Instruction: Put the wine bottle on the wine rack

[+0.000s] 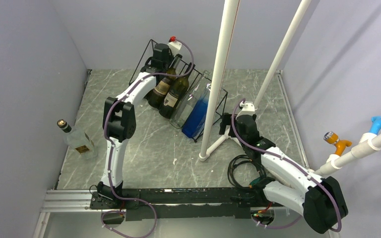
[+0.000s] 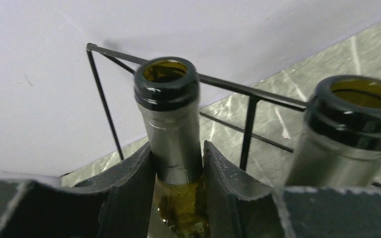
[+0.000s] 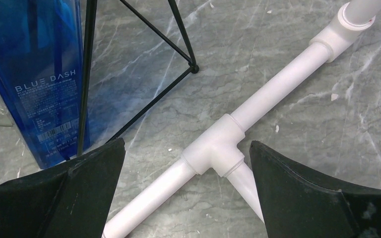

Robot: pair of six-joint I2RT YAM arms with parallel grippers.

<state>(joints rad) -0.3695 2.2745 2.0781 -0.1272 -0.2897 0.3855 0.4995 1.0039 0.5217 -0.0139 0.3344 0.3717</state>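
The left gripper (image 2: 178, 163) opens its dark fingers (image 2: 129, 183) around the silver-foiled neck of an open-mouthed olive-green glass wine bottle (image 2: 167, 89). A second foil-necked green bottle (image 2: 349, 124) stands just beside it. Behind both are the black thin-wire rack (image 2: 250, 126), the grey marbled table (image 2: 322, 64) and a white wall (image 2: 44, 74).

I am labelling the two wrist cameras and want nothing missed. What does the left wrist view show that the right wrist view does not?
Only the left wrist view: the left gripper opening around the neck of an olive-green wine bottle, a second bottle at the right, and the pale wall. Only the right wrist view: the right gripper, open and holding nothing, a blue bottle marked BLUE DASH, and a white pipe frame. Both: the black wire wine rack and the grey marble table.
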